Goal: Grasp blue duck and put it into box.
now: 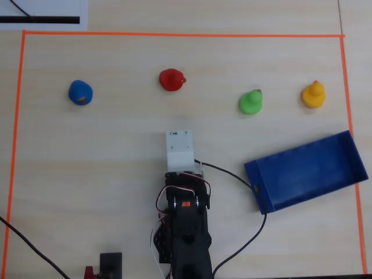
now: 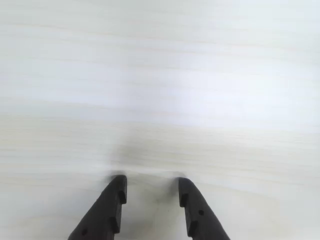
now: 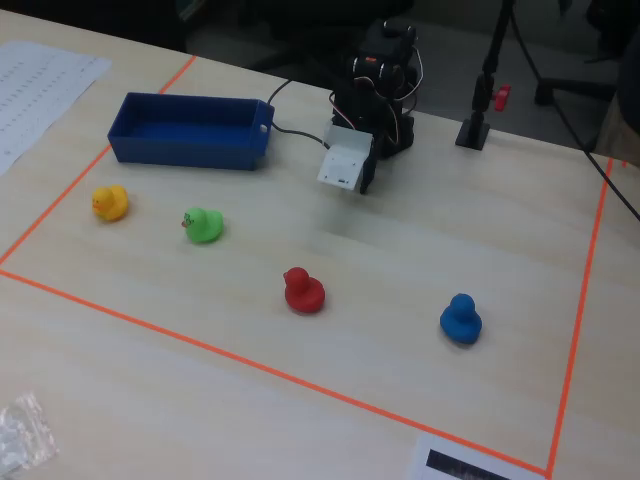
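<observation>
a pale wood-grain surface point(image 1: 116, 157) is marked off by an orange tape border point(image 1: 174, 34). four toy ducks are set in a row on it in the overhead view: the blue duck point(image 1: 80, 92) at left, a red duck point(image 1: 172, 79), a green duck point(image 1: 250, 102) and a yellow duck point(image 1: 314, 95) at right, all well apart. the box point(image 1: 305, 170) is laid at an angle below the green and yellow ducks. a black cable point(image 1: 232, 174) is trailed across the surface to the box's near corner.
</observation>
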